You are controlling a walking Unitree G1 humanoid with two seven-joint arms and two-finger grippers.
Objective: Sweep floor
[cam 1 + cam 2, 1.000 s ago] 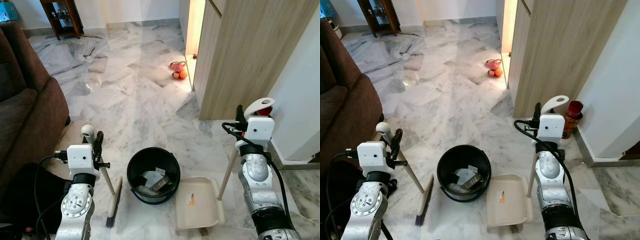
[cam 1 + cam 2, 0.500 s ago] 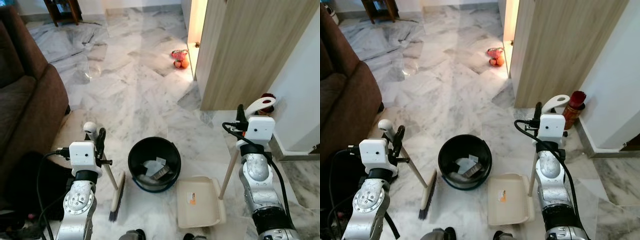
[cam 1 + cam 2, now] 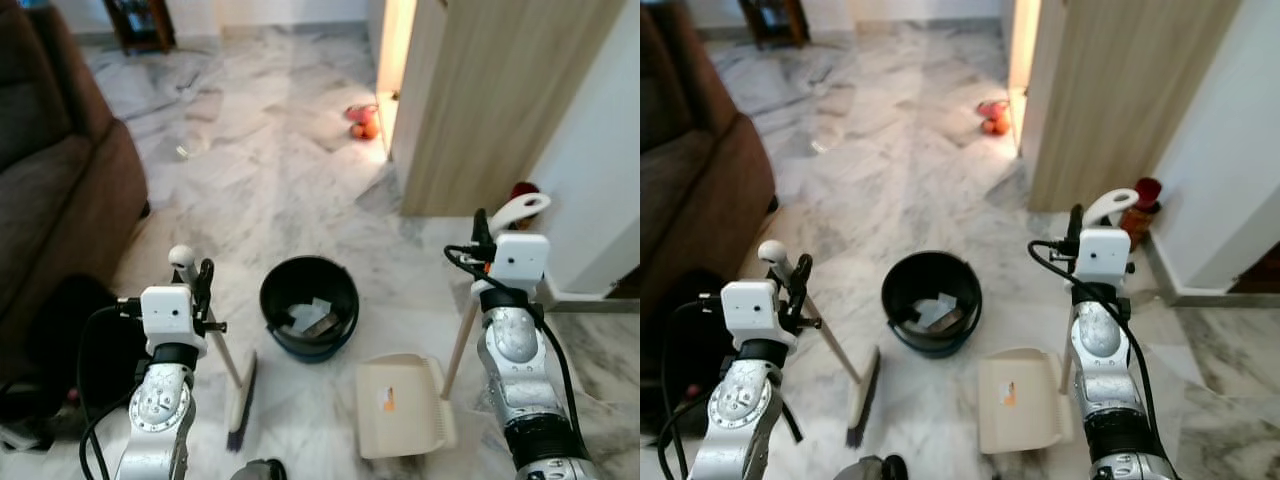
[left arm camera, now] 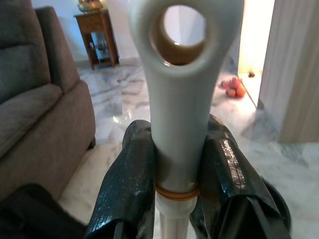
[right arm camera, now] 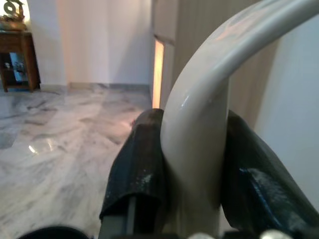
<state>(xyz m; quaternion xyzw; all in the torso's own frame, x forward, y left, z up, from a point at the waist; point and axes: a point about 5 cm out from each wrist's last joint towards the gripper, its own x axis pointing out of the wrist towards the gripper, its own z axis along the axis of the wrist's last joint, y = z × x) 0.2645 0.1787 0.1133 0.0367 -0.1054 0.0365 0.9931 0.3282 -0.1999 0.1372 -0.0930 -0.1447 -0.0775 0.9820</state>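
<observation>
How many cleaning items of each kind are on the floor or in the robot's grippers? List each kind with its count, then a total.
Broom, held by the left gripper: 1
Dustpan, held by the right gripper: 1
Black bin: 1
Total: 3

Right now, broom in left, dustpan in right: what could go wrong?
1. The black bin sits close to the broom head and the dustpan; a wide stroke could tip it and spill the scraps inside.
2. The right gripper grips the dustpan's curved handle top; the pan might swing.
</observation>
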